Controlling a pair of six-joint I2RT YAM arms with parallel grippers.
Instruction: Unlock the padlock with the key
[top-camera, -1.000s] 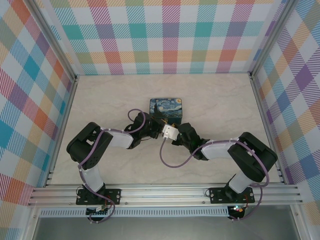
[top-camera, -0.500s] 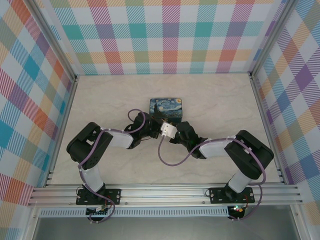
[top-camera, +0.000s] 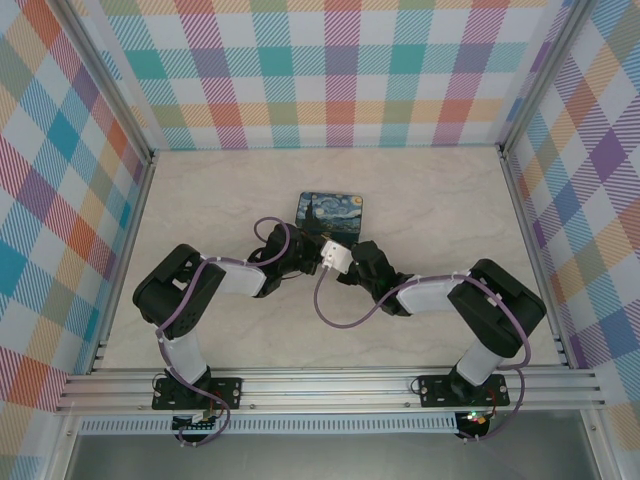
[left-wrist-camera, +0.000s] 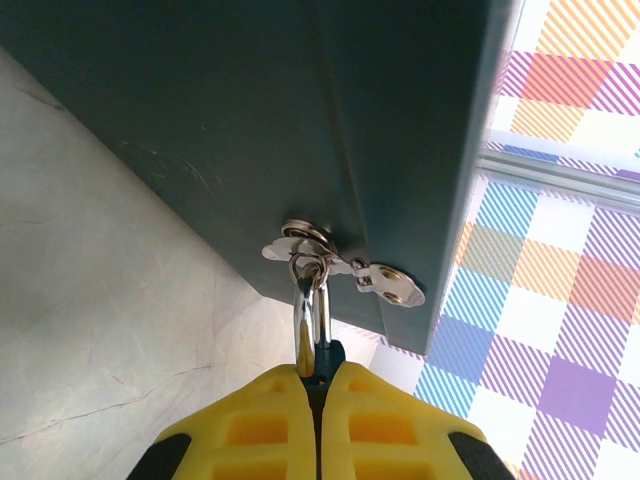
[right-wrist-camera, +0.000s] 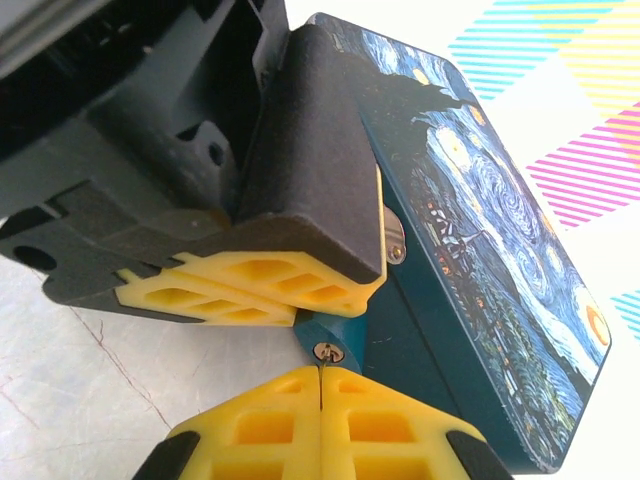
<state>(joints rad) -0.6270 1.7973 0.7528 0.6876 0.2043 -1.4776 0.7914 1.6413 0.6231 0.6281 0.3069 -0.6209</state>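
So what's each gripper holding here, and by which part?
Left gripper clamps the padlock by its body. Right gripper is shut at the key under it; an actual pinch cannot be told.

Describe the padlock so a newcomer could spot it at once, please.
Find the painted blue tin box. A silver metal hasp sits on its dark side. The tiny bluish padlock hooks its thin shackle through it, body pinched in the left hand.

Pale marbled table (top-camera: 200, 200), Starry Night tin (top-camera: 335, 212) resting on it
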